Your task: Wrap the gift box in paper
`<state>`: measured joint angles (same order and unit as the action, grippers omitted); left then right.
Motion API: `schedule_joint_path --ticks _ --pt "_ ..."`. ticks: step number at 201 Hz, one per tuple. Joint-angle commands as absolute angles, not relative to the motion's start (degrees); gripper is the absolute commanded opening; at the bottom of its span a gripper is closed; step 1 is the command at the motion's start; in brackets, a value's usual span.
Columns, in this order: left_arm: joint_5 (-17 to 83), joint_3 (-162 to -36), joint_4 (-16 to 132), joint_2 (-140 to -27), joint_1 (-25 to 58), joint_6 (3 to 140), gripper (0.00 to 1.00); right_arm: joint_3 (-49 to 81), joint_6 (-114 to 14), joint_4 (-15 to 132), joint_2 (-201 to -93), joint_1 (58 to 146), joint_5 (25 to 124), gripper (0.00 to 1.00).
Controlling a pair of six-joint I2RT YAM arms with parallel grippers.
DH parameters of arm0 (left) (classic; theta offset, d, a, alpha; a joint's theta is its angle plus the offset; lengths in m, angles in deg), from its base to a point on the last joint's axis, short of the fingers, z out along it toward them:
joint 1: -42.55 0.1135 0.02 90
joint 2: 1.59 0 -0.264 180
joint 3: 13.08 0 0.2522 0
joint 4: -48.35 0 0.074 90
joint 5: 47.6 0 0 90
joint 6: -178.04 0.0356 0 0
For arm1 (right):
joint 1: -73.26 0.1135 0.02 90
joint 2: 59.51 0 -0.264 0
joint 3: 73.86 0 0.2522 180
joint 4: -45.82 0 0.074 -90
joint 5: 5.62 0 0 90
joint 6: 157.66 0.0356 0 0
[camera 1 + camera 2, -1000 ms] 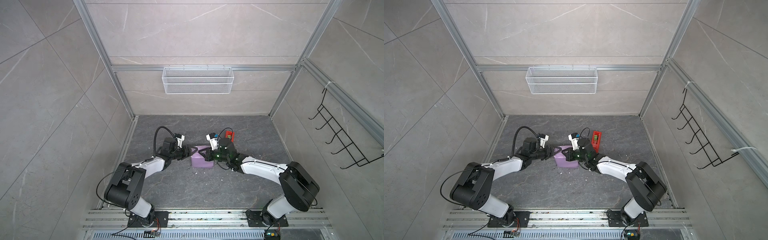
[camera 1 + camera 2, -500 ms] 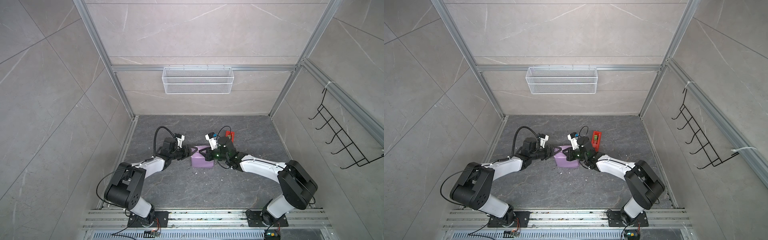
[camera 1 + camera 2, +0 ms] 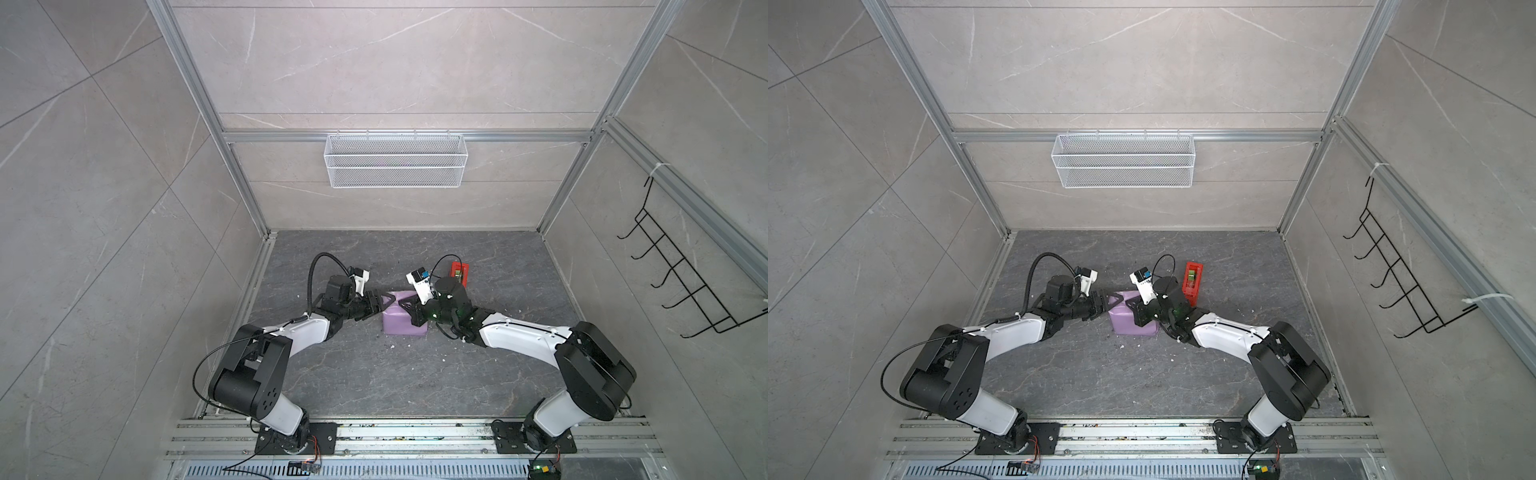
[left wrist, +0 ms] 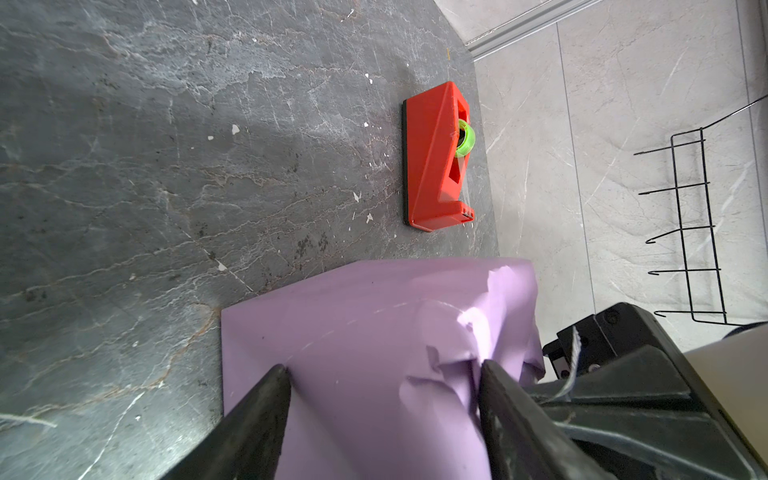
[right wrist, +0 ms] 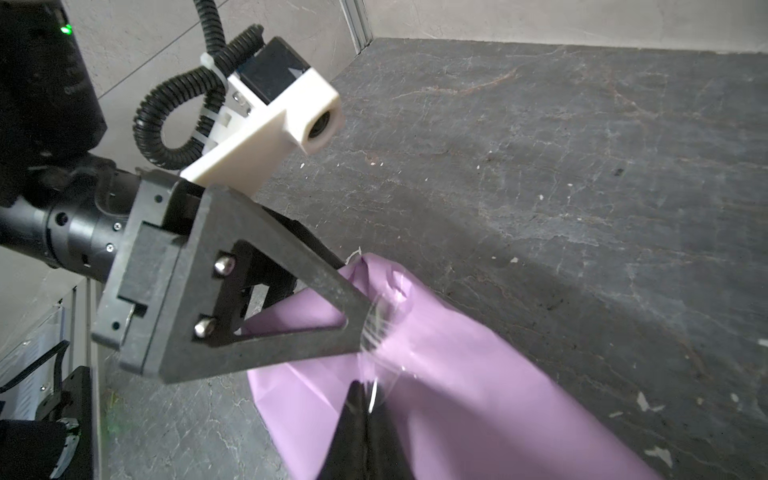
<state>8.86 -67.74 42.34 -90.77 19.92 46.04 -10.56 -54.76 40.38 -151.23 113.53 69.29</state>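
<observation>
The gift box is hidden under the lilac paper point(image 3: 404, 323) point(image 3: 1133, 321), which wraps it into a parcel mid-floor. My left gripper point(image 3: 384, 306) point(image 4: 384, 368) is at the parcel's left end. Its fingers point(image 4: 266, 399) touch the paper point(image 4: 365, 324) on two opposite sides, one against a crumpled fold. My right gripper point(image 3: 404, 305) point(image 5: 363, 390) hovers over the parcel's top, near the left one. Its jaws are pressed together on a strip of clear tape point(image 5: 376, 332) that runs onto the paper point(image 5: 498, 407) beside the left finger point(image 5: 266, 307).
A red tape dispenser point(image 3: 459, 272) point(image 3: 1192, 282) point(image 4: 436, 162) with a green roll stands just behind my right wrist. A white wire basket point(image 3: 395, 160) hangs on the back wall and a black hook rack point(image 3: 685, 286) on the right wall. Small paper scraps dot the floor.
My right arm has shifted slightly at the elbow. The parcel and my left gripper have stayed where they were.
</observation>
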Motion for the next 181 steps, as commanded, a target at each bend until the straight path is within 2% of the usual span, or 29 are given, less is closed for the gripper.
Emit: schedule_joint_path --ticks 1,95,181 --pt "10.32 -65.23 50.21 -92.55 19.43 47.81 0.72 -13.58 -58.78 46.6 -153.27 113.73 72.54 0.11" --pt "10.05 -65.19 50.07 -92.55 19.43 47.81 0.72 -12.74 -59.68 47.1 -151.99 114.26 72.54 0.26" --pt "10.06 -65.1 50.14 -92.55 19.43 47.88 0.71 -9.1 -57.72 47.55 -151.83 114.24 70.58 0.32"
